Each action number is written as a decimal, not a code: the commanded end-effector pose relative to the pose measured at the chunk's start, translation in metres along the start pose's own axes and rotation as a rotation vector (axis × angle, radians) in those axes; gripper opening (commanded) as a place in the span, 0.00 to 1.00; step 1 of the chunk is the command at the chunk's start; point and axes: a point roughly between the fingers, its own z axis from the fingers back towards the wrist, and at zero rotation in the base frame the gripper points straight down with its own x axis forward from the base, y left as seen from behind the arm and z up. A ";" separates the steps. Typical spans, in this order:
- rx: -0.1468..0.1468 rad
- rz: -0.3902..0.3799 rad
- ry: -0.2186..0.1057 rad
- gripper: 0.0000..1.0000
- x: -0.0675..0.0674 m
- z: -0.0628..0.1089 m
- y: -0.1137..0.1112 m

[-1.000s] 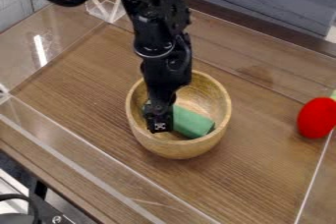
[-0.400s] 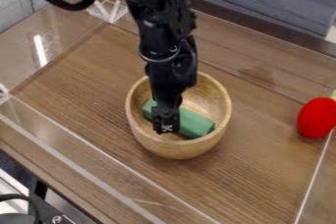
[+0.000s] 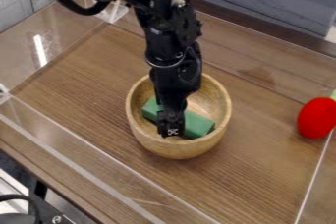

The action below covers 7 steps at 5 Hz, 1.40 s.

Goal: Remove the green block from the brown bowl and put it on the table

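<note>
The brown bowl (image 3: 213,141) stands on the table (image 3: 92,100) near the middle of the view. Inside it lies the green block (image 3: 197,123), a mint-green bar partly covered by the arm. My gripper (image 3: 170,123) points straight down into the bowl, its black fingers reaching over the block's middle. The jaws stand open, and I cannot tell whether the fingertips touch the block.
A red rounded object (image 3: 316,118) sits at the right, close to the clear acrylic wall (image 3: 312,184). More low acrylic walls (image 3: 53,135) border the table at the front and left.
The gripper has shifted slightly rightward and lower inside the bowl, now leaving the green block's left end in view. The block and the bowl have not moved.
</note>
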 end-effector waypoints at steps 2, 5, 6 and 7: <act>0.056 0.003 -0.004 0.00 0.021 0.047 -0.008; 0.065 -0.076 -0.074 0.00 0.093 0.058 -0.079; 0.052 -0.145 -0.082 0.00 0.086 0.056 -0.072; 0.042 -0.164 -0.078 0.00 0.080 0.065 -0.068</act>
